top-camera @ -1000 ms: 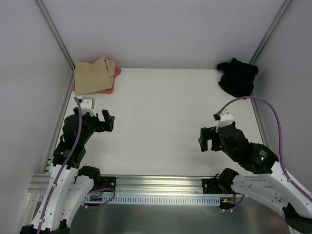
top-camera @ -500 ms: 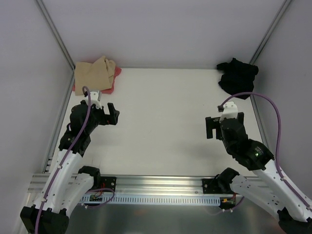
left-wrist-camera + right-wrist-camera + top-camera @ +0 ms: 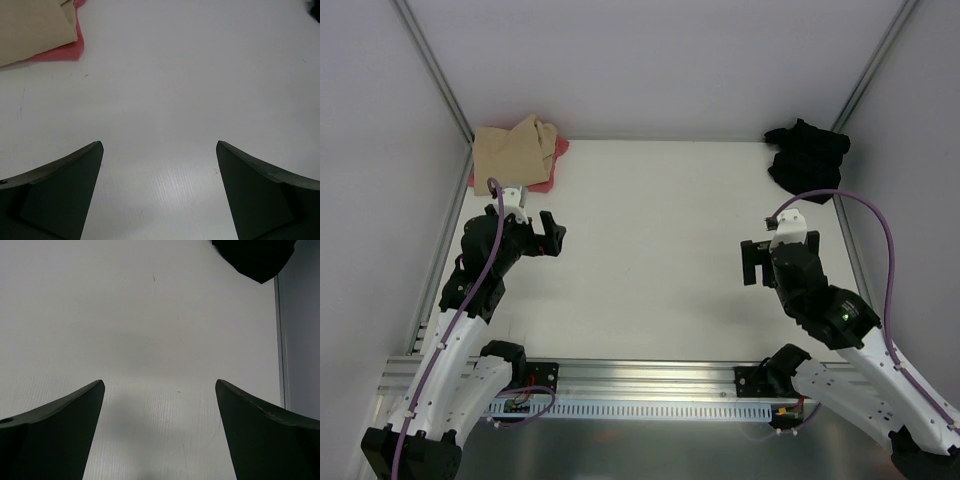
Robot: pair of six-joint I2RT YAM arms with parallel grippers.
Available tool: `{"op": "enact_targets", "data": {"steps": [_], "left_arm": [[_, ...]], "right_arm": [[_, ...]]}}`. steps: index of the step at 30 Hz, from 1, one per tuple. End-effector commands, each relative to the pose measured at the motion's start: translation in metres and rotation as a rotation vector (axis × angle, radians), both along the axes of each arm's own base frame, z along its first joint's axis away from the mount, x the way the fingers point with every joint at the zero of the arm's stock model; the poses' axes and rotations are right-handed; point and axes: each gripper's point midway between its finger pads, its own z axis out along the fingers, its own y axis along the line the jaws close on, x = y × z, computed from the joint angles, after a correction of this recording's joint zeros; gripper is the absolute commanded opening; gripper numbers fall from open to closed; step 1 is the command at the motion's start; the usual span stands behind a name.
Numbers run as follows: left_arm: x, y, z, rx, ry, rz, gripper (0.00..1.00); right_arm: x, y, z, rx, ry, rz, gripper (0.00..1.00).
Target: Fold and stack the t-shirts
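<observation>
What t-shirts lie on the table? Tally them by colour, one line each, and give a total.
tan-beige t-shirt: 1
salmon-red t-shirt: 1
black t-shirt: 1
Total: 3

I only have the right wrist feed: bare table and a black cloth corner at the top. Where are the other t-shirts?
Observer: The tan-beige t-shirt lies in the far left corner of the table.
Operator: And the red one?
Observer: The salmon-red t-shirt lies under the tan one, its edge poking out on the near and right sides.
Operator: Is the left hand carrying anything?
Observer: No, the left hand is open and empty, above bare table.
</observation>
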Motion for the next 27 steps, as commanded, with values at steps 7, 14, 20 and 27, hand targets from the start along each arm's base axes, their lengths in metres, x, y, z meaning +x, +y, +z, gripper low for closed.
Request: {"op": "enact_targets", "data": {"steps": [7, 14, 20, 27], "left_arm": [[0.0023, -0.0026, 0.0274, -0.02, -0.089, -0.021, 0.99], [0.0018, -0.0016, 0.0271, -0.017, -0.088, -0.017, 0.99], [0.0016, -0.0013, 0.0275, -0.015, -0.09, -0.016, 0.99], [0.0011, -0.0012, 0.028, -0.016, -0.092, -0.016, 0.99]], "right_arm": [[-0.0008, -0.0108, 0.0129, 0.028, -0.071, -0.043, 1.0], [-0.0005, -0.0097, 0.0116, 0.028, -0.062, -0.043, 0.99], [-0.0007, -0.0091, 0.0112, 0.031, -0.061, -0.041, 0.99], [0.0, -0.0088, 0.0094, 0.024, -0.053, -0.043, 0.99]]}}
